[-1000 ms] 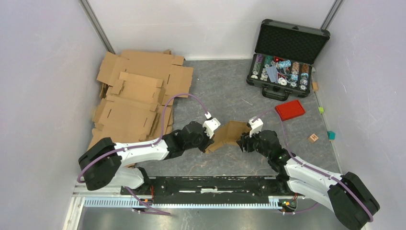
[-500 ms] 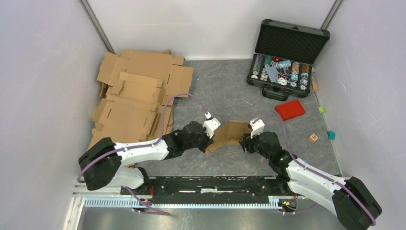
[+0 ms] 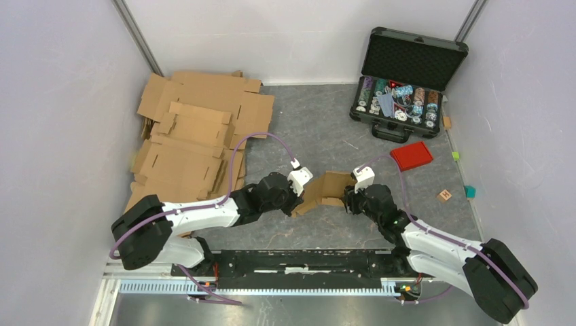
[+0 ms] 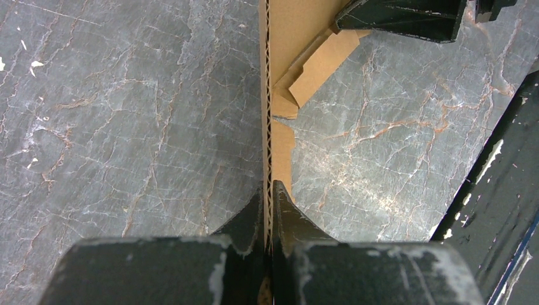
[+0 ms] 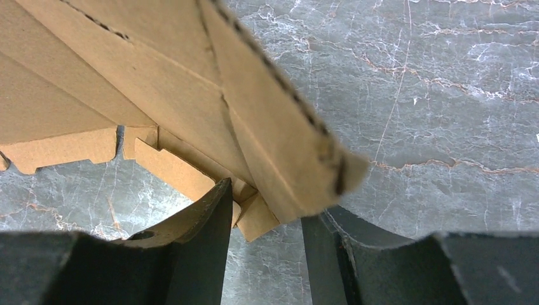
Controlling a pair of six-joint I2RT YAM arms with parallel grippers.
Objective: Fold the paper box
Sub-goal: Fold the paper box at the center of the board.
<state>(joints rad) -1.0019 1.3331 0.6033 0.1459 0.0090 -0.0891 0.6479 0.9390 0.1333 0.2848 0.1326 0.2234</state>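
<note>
Left wrist close-up: left gripper (image 4: 268,197) jaws clenched on the corrugated edge of the paper box (image 4: 297,28). Right wrist close-up: right gripper (image 5: 262,213) jaws parted astride a flap corner, not squeezing. Only from above: box mid-desk (image 3: 306,129) between both; far right, open black case (image 3: 414,62) full of poker chips (image 3: 397,100).

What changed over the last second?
The right tool edged slightly in toward the paper box, with its jaws apart either side of the right flap, and its arm shifted a little left. The left tool stayed pinched on the box's left wall. The box, cardboard pile and black case held position.
</note>
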